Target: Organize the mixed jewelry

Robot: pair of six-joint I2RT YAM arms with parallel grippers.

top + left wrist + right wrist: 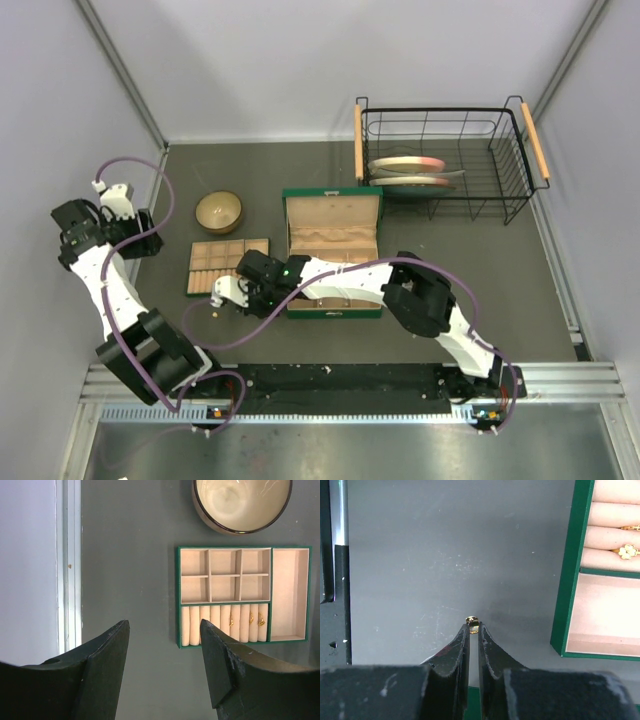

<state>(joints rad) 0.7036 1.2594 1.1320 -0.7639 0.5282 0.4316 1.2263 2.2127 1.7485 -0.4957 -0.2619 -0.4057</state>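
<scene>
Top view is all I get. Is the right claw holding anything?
Observer: Yes. The right claw is shut on a tiny gold bit, pinched at its very tips.
Operator: Any gold sorted yet?
Observer: A gold clover sits between the ring rolls of the tray, with another gold piece one roll over.
Operator: And the other arm?
Observer: The left claw is open, with nothing between its fingers.
</scene>
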